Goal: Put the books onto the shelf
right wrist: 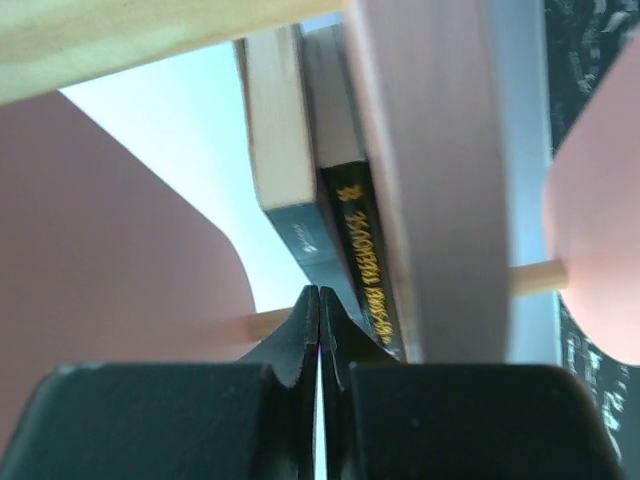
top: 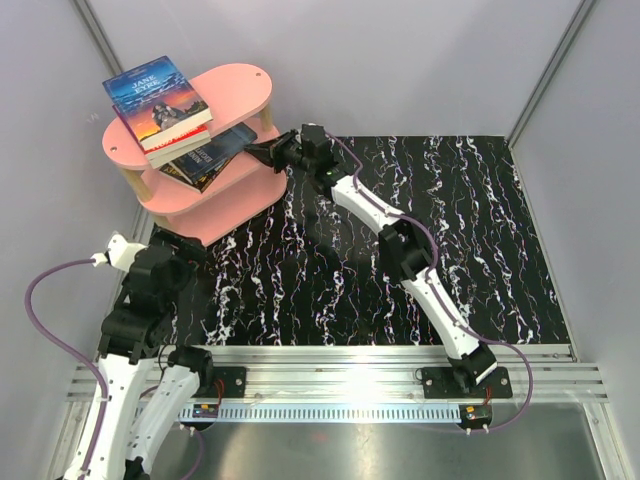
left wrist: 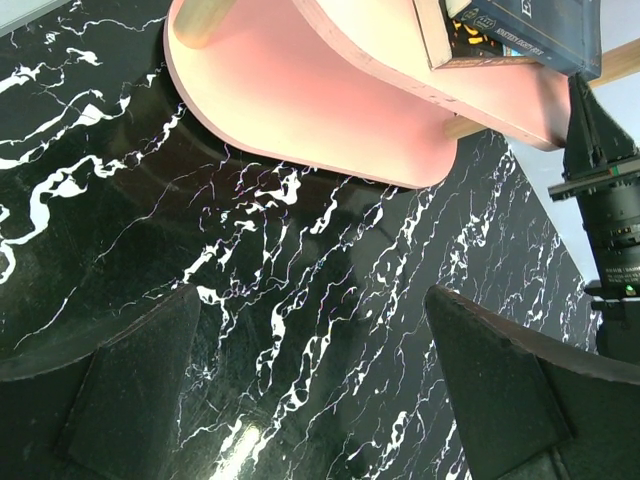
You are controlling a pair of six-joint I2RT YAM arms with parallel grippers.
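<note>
**Right tool (top: 262, 152) closed at the pink three-tier shelf with oval boards and pale wooden posts (top: 235, 95)**

At the far left corner of the black, white-veined table (top: 400, 250): the shelf, upright.

On its top board, lying flat: blue "Jane Eyre" paperback (top: 155, 98), stacked on a second paperback with a red-and-white edge (top: 178, 150). Both overhang the board's front edge.

On the middle board: dark blue paperback (top: 212, 152), flat, with another book beneath it.

Right tool reaches to the rim of that middle board, fingertips pressed together, gripping nothing. In its wrist view, closed tips sit just before a black book spine with yellow lettering (right wrist: 362, 255); touching or not, cannot tell.

Left tool (left wrist: 310, 400) hangs over the table near the shelf's bottom board, fingers spread wide apart, empty.
</note>
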